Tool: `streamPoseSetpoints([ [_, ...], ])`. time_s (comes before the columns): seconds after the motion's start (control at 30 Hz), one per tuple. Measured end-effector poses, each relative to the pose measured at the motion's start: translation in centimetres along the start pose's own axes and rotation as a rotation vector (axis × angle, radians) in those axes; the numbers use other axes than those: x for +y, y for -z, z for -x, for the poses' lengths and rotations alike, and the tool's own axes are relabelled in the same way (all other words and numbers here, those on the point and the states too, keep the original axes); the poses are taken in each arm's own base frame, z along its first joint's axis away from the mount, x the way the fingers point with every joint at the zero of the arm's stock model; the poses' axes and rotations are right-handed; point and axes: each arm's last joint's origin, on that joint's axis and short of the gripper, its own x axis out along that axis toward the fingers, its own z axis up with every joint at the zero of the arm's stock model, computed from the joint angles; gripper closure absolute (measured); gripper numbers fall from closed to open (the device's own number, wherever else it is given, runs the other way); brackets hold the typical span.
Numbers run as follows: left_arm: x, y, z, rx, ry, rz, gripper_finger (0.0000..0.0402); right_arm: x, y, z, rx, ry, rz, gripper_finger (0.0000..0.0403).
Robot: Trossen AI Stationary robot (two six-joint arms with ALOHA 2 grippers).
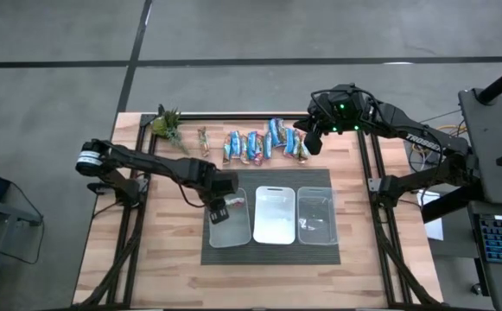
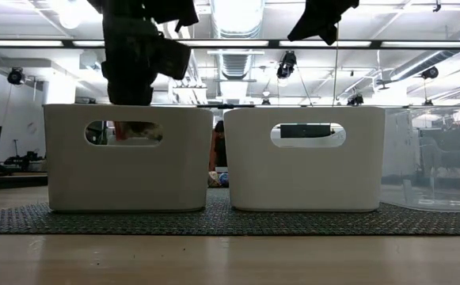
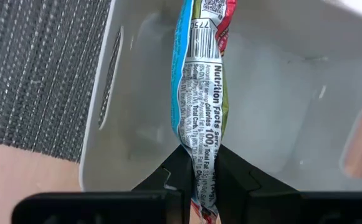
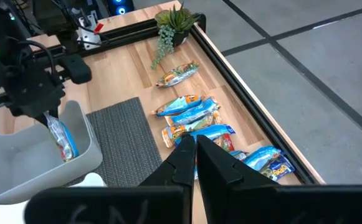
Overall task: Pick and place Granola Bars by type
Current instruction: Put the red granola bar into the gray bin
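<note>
Dangling bar (image 3: 200, 106) pinched in left hand (image 3: 199, 163)

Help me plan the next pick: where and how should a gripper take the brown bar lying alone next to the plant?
Grip the brown bar across its narrow middle, straight down from above: it lies flat, with bare table along both long sides, clear of the plant. The left gripper is shut on a blue-and-red bar; the right gripper is shut.

Granola Bars (image 1: 263, 145) strewn in a row toward twelve o'clock, blue wrappers mixed with several brownish; one blue-and-red bar (image 3: 200, 93) dangling upright inside the nine-o'clock bin (image 3: 280, 118).
</note>
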Motion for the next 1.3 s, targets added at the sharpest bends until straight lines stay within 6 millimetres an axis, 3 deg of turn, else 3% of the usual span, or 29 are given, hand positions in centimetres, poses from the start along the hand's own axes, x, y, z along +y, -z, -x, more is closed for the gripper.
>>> streamPoseSetpoints([
  [0.33, 0.4, 0.4, -1.4, -0.026, -0.005, -0.017, 0.0369, 0.0, 0.0, 0.0, 0.0, 0.001, -0.001, 0.0394],
  [0.8, 0.5, 0.3, -1.5, -0.045, -0.008, -0.024, 0.0368, 0.0, 0.0, 0.0, 0.0, 0.001, -0.001, 0.0394],
  [1.13, 0.6, 0.2, -1.5, -0.049, -0.016, -0.021, 0.0292, 0.0, 0.0, 0.0, 0.0, 0.0, 0.0, 0.0394],
  [1.3, 0.6, 0.2, -1.5, -0.048, -0.016, -0.023, 0.0279, 0.0, 0.0, 0.0, -0.001, 0.001, 0.0, 0.0394],
])
